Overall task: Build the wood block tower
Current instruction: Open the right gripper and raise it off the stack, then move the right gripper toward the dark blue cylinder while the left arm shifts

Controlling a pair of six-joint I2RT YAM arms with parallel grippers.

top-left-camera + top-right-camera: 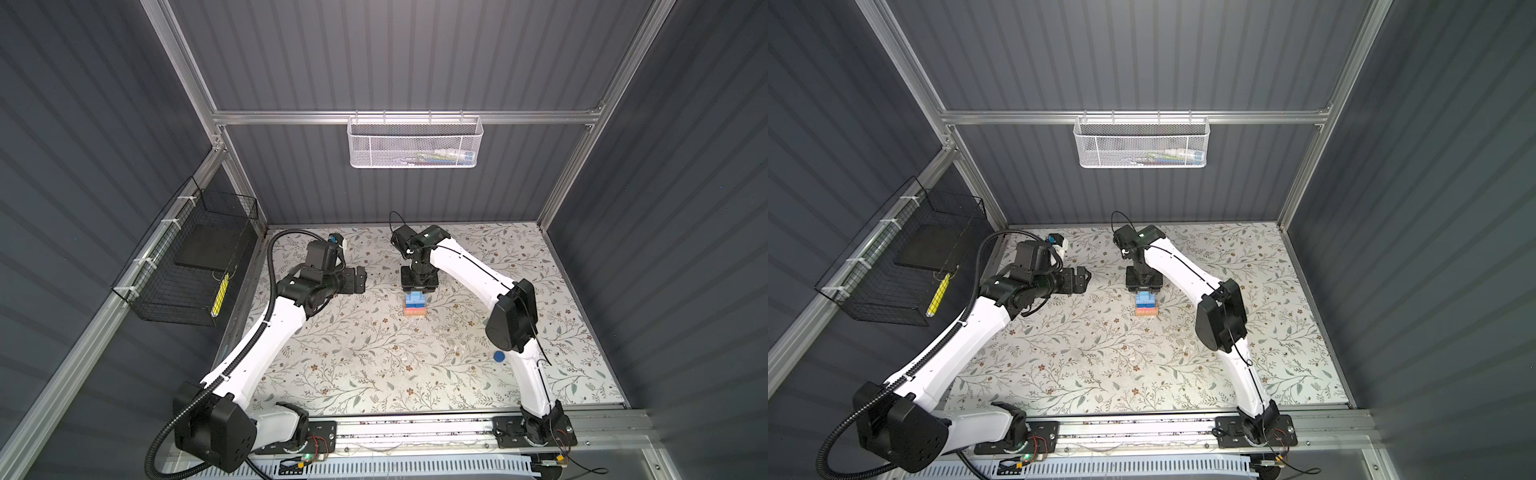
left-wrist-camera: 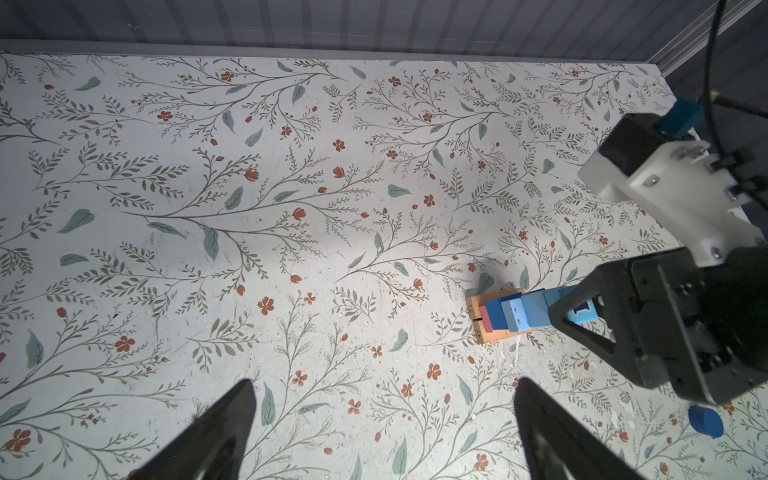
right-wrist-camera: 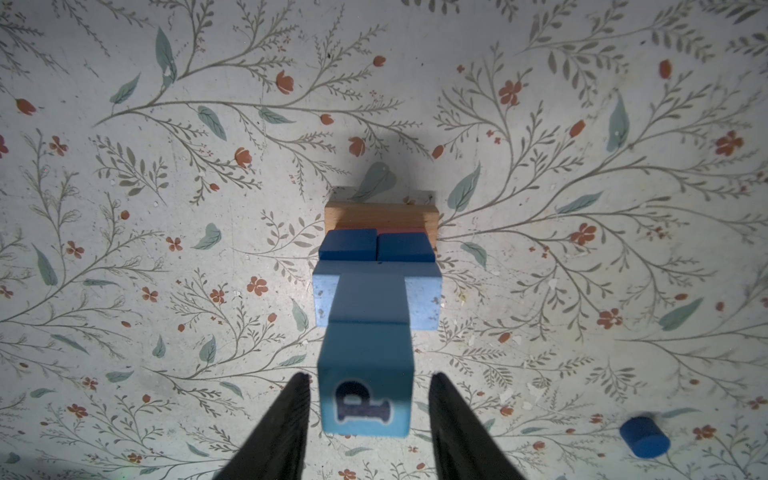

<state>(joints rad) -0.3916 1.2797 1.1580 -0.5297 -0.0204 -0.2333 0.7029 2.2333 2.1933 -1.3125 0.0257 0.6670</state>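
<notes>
Narrowly, the right end effector (image 3: 368,377) clears both top cube (image 3: 365,403) edges.

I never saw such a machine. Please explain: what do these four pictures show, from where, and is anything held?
Two robot arms work over a flowered table. Two pictures look down on the whole scene; two come from cameras on the wrists of the left arm and right arm. On the table stands a tower of wooden blocks: tan below, then pink, dark blue, light blue. The right arm's jaws flank the top cube with small gaps, not gripping it. The left arm's jaws are wide open, empty. A dark blue cylinder sits apart.
</notes>
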